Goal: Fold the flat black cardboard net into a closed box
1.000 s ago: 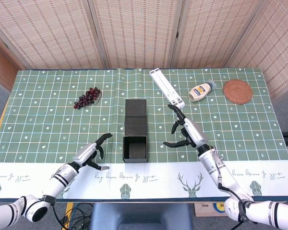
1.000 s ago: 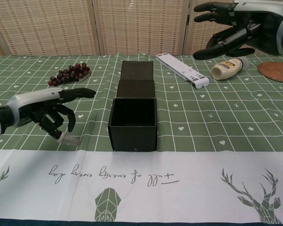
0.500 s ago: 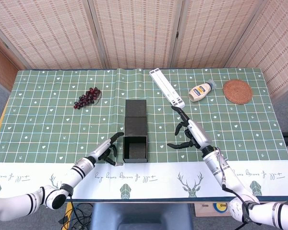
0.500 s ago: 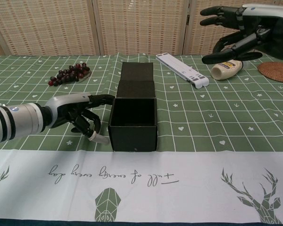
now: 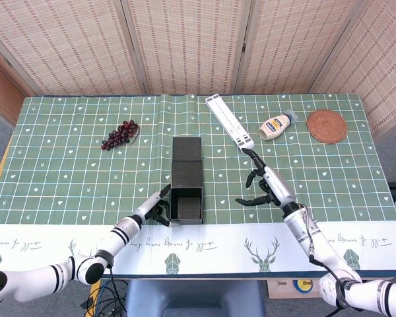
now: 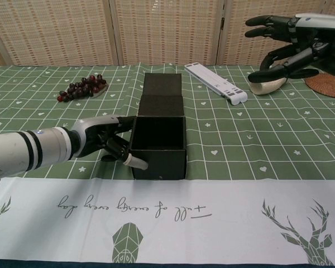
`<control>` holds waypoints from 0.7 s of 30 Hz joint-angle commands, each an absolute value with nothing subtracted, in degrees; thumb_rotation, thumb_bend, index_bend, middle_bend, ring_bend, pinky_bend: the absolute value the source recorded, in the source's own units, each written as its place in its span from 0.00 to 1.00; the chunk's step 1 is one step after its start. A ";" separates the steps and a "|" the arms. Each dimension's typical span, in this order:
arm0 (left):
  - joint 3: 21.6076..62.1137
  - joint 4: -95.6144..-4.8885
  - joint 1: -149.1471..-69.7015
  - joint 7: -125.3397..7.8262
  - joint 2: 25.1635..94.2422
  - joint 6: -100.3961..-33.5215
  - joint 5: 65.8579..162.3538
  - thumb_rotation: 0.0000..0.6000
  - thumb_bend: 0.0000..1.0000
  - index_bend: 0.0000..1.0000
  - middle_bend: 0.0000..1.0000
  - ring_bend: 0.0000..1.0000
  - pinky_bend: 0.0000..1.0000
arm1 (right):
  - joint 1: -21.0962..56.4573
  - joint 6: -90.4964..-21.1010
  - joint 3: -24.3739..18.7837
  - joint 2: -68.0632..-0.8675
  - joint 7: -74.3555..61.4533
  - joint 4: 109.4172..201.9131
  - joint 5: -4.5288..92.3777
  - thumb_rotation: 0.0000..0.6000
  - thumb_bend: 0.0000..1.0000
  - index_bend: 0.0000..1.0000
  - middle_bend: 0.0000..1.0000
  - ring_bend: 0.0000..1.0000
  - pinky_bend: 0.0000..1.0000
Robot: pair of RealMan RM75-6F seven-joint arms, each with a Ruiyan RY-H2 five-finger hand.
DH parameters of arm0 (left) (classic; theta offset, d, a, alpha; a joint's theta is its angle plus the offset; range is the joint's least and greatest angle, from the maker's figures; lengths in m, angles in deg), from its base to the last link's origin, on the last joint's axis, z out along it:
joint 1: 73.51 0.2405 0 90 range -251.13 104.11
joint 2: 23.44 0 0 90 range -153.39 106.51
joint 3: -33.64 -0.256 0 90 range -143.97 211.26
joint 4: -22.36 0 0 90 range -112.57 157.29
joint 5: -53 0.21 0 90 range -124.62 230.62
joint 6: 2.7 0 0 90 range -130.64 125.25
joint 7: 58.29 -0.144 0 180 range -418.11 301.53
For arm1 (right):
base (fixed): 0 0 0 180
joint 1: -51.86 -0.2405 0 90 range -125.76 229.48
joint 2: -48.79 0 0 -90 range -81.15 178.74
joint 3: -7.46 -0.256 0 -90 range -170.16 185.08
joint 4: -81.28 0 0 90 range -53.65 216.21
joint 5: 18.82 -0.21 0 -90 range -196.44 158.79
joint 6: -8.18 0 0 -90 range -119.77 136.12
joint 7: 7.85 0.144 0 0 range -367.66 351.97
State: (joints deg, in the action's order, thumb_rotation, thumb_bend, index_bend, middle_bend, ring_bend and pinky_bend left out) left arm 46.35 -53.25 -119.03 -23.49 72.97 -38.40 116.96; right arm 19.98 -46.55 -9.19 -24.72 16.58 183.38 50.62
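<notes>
The black cardboard box [image 5: 187, 203] stands as an open tray near the front of the table, with its lid panels [image 5: 187, 160] lying flat behind it. In the chest view the box [image 6: 158, 152] faces me, and its lid [image 6: 162, 92] stretches away. My left hand [image 5: 157, 211] [image 6: 107, 144] is against the box's left wall, fingers touching it near the top edge, holding nothing. My right hand [image 5: 264, 185] [image 6: 290, 44] hovers to the right of the box, well apart from it, fingers spread and empty.
A bunch of dark grapes [image 5: 119, 134] [image 6: 81, 86] lies at the back left. A white slatted bar [image 5: 230, 121] [image 6: 216, 82], a mayonnaise bottle [image 5: 277, 125] [image 6: 268, 85] and a woven coaster [image 5: 327, 126] [image 6: 327, 85] sit at the back right.
My left hand has slid right across the cloth until it reached the box's left wall. My right hand has drifted further right, away from the box, still spread.
</notes>
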 commanded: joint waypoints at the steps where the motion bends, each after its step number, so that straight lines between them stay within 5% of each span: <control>1: 46.72 -52.83 -118.74 -24.64 73.97 -39.23 116.18 1.00 0.09 0.11 0.11 0.62 0.89 | 19.91 -46.38 -8.82 -25.28 16.71 182.56 50.43 1.00 0.00 0.00 0.02 0.55 0.99; 7: 47.67 -53.69 -117.63 -25.20 73.97 -40.98 116.40 1.00 0.09 0.28 0.30 0.64 0.89 | 18.93 -44.90 -8.20 -27.57 15.21 178.82 47.81 1.00 0.02 0.00 0.03 0.55 0.99; 21: 46.35 -68.25 -111.87 -21.68 61.27 -47.14 126.86 1.00 0.09 0.30 0.32 0.64 0.89 | 11.82 -38.54 -8.58 -38.89 6.56 167.04 38.47 1.00 0.03 0.00 0.05 0.55 0.99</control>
State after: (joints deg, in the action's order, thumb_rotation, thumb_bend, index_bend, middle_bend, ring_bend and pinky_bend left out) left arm 46.91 -66.30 -112.90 -22.32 62.70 -45.82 125.08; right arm 13.13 -39.42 -8.11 -37.10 7.78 168.74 39.95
